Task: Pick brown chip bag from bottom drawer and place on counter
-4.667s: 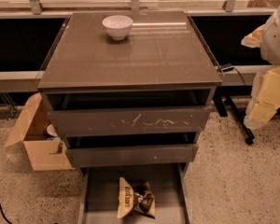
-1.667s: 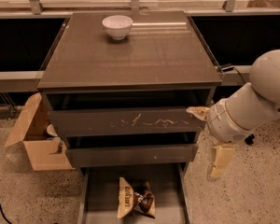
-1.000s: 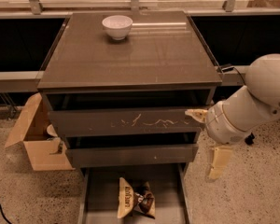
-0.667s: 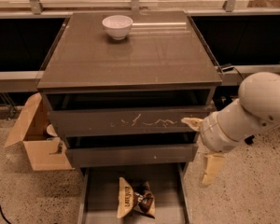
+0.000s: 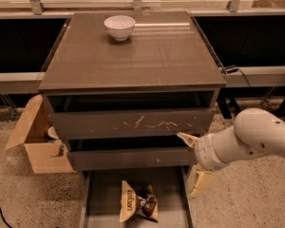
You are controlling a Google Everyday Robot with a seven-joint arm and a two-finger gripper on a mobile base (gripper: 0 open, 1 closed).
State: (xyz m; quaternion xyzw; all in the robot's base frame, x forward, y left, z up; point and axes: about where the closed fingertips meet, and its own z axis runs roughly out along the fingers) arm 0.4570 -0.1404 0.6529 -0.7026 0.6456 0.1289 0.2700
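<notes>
Down at the bottom centre of the frame lies the dark brown, cream-edged foil chip bag (image 5: 137,204). It rests flat on the floor of the pulled-out grey-brown bottom drawer tray (image 5: 167,189), roughly midway between the thin side walls and touching neither. I judge it light, soft and crinkly, with slippery foil and chips inside that crush easily, so a gentle pinch suits it better than a hard squeeze. The best hold looks to be the raised crumple where cream meets brown, or the flat upper end seam, taken from above with the jaws set across the bag's width. Its long axis runs nearly top to bottom of the frame, along the drawer's pull-out direction, leaning slightly. The cream strip with dark lettering lies along the left side and the brown body bulges to the lower right. One end points up toward the cabinet; which end is the bag's top I cannot tell.

Just up and to the right, the white arm's cream two-finger gripper (image 5: 187,164) hangs by the drawer's right wall, fingers spread wide and holding nothing.

Higher up comes the scratched-front grey-brown drawer (image 5: 133,125), with an open cardboard box (image 5: 38,146) on the floor at the left. Above that is the glossy grey-brown square counter (image 5: 147,61), where a small white bowl (image 5: 119,26) stands near the far edge.
</notes>
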